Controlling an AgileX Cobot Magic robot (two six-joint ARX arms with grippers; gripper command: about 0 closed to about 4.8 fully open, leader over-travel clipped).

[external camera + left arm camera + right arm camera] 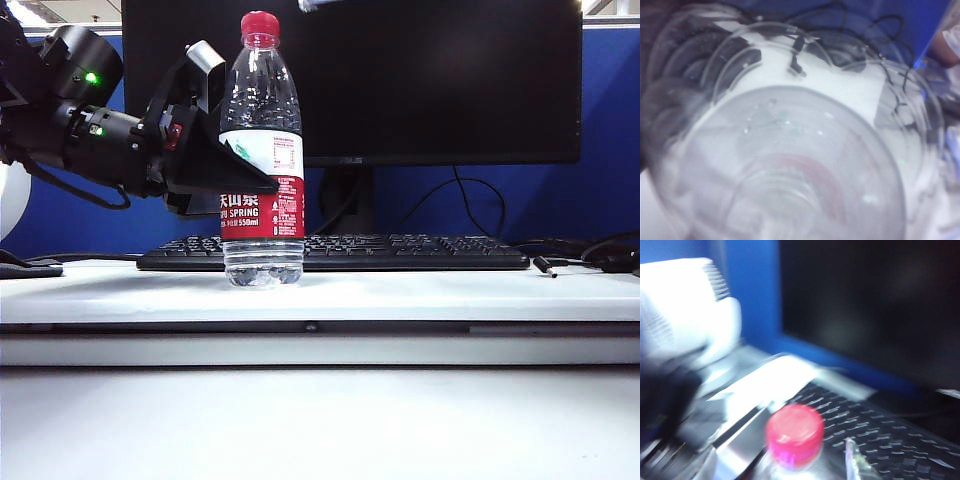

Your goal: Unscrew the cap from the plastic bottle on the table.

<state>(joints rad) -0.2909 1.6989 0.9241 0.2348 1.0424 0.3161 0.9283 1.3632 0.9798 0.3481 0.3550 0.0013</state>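
Observation:
The clear plastic bottle (262, 150) with a red-and-white label stands upright on the white table (450, 295), its red cap (260, 24) on top. My left gripper (255, 180) comes in from the left and is shut on the bottle at label height, one black finger in front of it. In the left wrist view the bottle (790, 165) fills the picture and hides the fingers. My right gripper (320, 5) shows only at the top edge, above and right of the cap. In the blurred right wrist view the cap (794, 435) sits between the open gripper (800, 462) fingertips, one translucent fingertip (855, 462) clear of it.
A black keyboard (400, 252) lies right behind the bottle, below a dark monitor (420, 80) on its stand. Cables (570, 262) trail at the back right. A blue partition closes the back. A white rounded object (10, 195) sits at the far left.

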